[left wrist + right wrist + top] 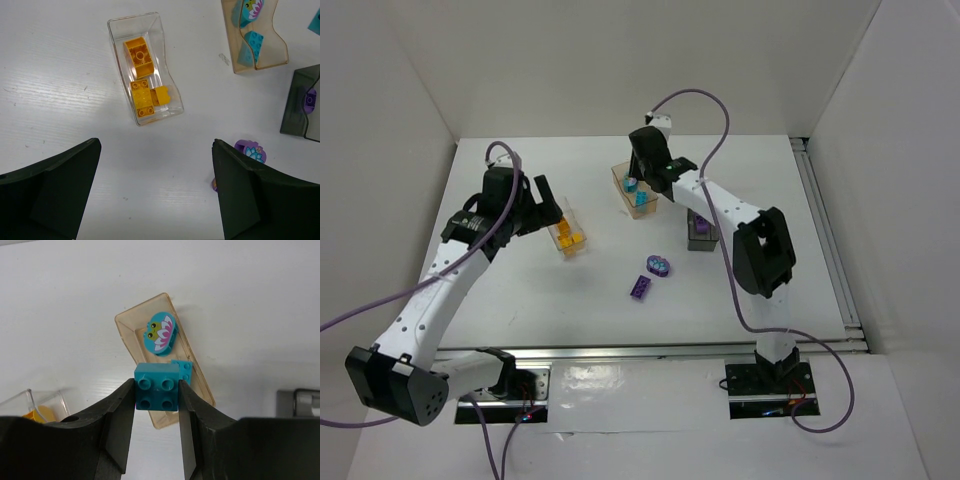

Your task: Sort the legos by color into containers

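My right gripper is shut on a teal brick and holds it well above the peach-orange bin. That bin holds an oval teal piece and another teal brick. In the top view the right gripper hangs over this bin. My left gripper is open and empty, near the clear bin with three yellow bricks. A purple-teal oval piece and a purple brick lie on the table.
The dark grey bin stands right of the peach bin and holds a purple brick. The oval piece lies beside my left gripper's right finger. White walls enclose the table on three sides.
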You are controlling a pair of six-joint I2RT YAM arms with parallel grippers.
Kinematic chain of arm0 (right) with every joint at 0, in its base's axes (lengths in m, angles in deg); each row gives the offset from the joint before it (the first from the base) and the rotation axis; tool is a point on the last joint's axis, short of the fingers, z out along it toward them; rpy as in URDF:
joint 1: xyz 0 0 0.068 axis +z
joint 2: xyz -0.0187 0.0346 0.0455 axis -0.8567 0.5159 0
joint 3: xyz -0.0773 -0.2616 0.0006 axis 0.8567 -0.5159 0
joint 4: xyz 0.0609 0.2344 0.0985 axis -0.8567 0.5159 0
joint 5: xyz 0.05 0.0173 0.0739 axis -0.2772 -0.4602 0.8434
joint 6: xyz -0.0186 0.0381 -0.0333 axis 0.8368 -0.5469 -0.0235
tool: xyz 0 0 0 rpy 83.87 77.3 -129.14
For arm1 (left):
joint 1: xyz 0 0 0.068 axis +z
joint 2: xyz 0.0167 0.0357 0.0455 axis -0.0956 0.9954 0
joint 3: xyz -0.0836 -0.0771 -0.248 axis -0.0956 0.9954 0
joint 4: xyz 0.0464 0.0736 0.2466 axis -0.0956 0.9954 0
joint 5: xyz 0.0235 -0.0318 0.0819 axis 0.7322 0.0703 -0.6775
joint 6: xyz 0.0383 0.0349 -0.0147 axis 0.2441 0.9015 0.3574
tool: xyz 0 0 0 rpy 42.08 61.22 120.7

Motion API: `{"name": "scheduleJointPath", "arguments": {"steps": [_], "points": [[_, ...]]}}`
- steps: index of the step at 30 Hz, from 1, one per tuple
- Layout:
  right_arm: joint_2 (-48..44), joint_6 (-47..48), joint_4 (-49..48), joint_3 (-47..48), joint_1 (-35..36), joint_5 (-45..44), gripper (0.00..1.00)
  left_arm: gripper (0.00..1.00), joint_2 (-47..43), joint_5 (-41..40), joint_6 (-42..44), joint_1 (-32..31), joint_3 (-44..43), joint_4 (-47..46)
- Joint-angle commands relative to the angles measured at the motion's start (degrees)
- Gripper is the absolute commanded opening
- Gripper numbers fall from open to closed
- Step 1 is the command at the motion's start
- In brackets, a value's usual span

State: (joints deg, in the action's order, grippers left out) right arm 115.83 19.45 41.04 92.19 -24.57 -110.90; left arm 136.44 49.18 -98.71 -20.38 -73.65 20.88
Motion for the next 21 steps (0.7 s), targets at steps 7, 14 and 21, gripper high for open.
{"name": "scheduleJointPath", "arguments": {"steps": [7,14,21], "points": [[11.0,2.0,6.1,15.0,-2.0,5.1,0.62,1.0,1.2,1.1,1.4,0.4,-0.6,0.1],[-1.2,2.0,2.0,0.2,-2.0,4.0,0.7,1.0,1.8,1.8,2.5,0.4,-0.6,0.1],[-17.8,7.7,-3.5,-28.8,1.2,11.6,0.71,1.0,1.8,1.8,2.5,0.9,-0.1,-0.5]]}}
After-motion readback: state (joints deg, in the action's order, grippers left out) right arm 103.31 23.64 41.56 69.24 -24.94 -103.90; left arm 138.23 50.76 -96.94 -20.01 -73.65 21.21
